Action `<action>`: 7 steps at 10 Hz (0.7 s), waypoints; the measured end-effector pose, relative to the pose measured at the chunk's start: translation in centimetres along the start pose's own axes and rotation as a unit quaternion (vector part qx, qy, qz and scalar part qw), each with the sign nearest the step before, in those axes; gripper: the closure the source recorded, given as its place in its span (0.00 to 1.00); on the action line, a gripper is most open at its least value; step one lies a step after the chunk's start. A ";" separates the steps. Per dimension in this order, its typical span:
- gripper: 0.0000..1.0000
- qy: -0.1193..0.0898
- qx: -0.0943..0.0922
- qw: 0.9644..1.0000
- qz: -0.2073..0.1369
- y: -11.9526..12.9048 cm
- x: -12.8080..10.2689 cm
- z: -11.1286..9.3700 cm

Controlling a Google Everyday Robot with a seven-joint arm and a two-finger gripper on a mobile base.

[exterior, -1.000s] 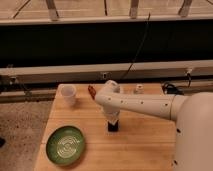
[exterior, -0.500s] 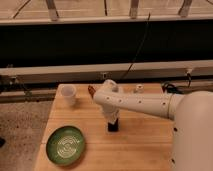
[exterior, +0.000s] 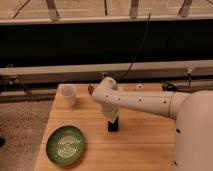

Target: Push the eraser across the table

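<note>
One green plate (exterior: 65, 145) nearest, flat on the front left part of the wooden table (exterior: 145, 147). At the right edge, the robot's bulky white body, with its white arm (exterior: 145, 102) reaching leftward over the boards. Farther in, near the middle of the table, the gripper (exterior: 113, 119), pointing straight down from the bent wrist. Open or closed: cannot tell. Directly beneath it, the eraser (exterior: 113, 127): a small dark block on the wood, apart from the plate and to its right. Touching the gripper's tip or not: cannot tell. Beyond, toward the far left corner, a white cup (exterior: 68, 94), upright. Just right of the cup, a small reddish-brown thing (exterior: 91, 90), partly hidden by the arm's elbow. Farther right, near the back edge, a little whitish block (exterior: 139, 87). Behind everything, a pale rail (exterior: 50, 70) against a dark wall.
</note>
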 end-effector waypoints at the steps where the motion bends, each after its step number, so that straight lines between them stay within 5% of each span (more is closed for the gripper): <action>1: 1.00 0.000 0.000 1.000 0.008 0.6 0.2 -0.2; 7: 1.00 -0.022 0.006 0.998 0.060 3.8 2.1 2.3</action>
